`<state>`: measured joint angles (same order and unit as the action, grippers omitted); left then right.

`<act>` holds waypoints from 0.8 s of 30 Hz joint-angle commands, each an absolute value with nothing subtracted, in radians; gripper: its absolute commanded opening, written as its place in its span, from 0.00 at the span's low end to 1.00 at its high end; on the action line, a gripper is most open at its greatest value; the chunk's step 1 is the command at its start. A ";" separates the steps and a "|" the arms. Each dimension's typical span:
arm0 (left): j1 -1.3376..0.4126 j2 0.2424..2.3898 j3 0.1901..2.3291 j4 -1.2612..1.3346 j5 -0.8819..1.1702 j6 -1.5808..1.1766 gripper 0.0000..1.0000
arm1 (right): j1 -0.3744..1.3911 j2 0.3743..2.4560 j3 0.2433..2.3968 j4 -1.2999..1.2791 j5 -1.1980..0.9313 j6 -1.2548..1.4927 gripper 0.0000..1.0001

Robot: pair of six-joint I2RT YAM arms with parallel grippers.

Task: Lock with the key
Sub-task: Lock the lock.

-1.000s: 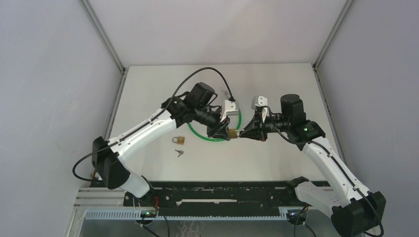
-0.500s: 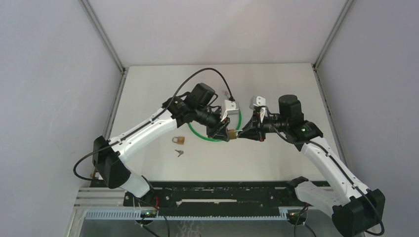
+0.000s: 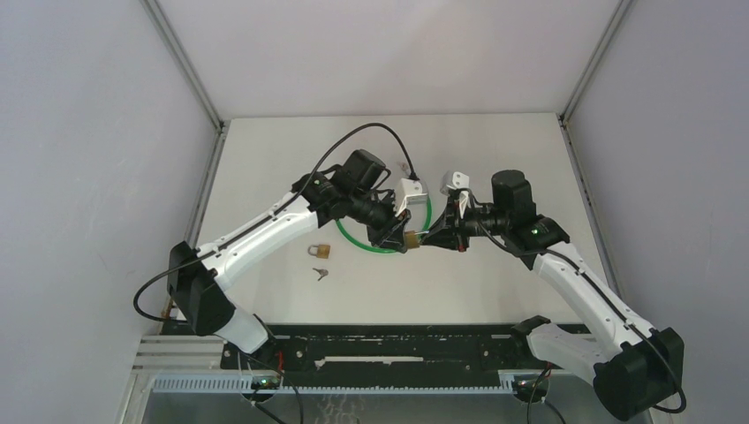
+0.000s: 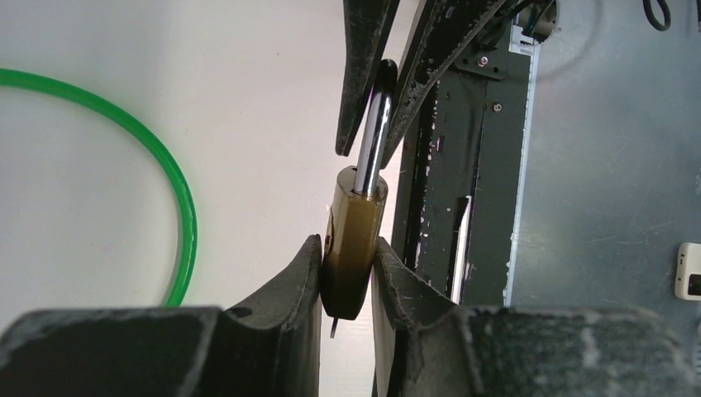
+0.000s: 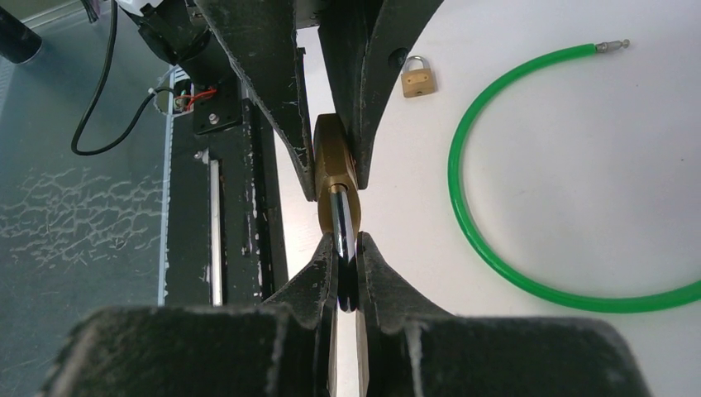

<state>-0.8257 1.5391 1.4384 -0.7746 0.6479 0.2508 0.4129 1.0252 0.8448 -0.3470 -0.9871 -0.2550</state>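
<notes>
A: What is seen from above?

B: A padlock (image 3: pixel 412 238) is held above the table (image 3: pixel 265 168) at mid-frame, between the two arms. The left gripper (image 3: pixel 402 237) is clamped on its brass body, the right gripper (image 3: pixel 430 237) on its shackle. A key (image 3: pixel 320 273) is seen lying left of centre, just below a second lock (image 3: pixel 320 251). A green ring (image 3: pixel 366 249) lies under the grippers.

A: And from the left wrist?

B: The padlock (image 4: pixel 354 231) is pinched at bottom centre by the left gripper (image 4: pixel 345 256), edge-on. The shackle (image 4: pixel 372 132) points up the frame and is gripped near the top by the right gripper (image 4: pixel 368 141). Part of the ring (image 4: pixel 178 190) is seen at the left.

A: From the right wrist?

B: The shackle (image 5: pixel 343 227) is squeezed at lower centre by the right gripper (image 5: pixel 345 248). The padlock (image 5: pixel 333 165) is held just above it by the left gripper (image 5: pixel 335 178). The second lock (image 5: pixel 417 78) is seen at upper right of centre, apart from the ring (image 5: pixel 463 207) at the right. The key cannot be made out here.
</notes>
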 commanded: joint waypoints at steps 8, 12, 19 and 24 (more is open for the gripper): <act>-0.851 1.532 1.538 -0.477 0.774 0.151 0.00 | 0.501 1.054 0.833 -0.149 -1.026 -0.146 0.00; -0.850 1.525 1.527 -0.440 0.785 0.127 0.00 | 0.539 1.070 0.828 -0.132 -1.005 -0.143 0.00; -0.839 1.539 1.546 -0.409 0.804 0.105 0.00 | 0.571 1.078 0.826 -0.127 -0.984 -0.149 0.00; -0.835 1.533 1.522 -0.421 0.792 0.132 0.00 | 0.556 1.055 0.826 -0.147 -0.961 -0.178 0.00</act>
<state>-0.8009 1.5391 1.4384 -0.8299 0.6495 0.1909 0.4877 1.0573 0.8230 -0.2489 -0.9253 -0.1806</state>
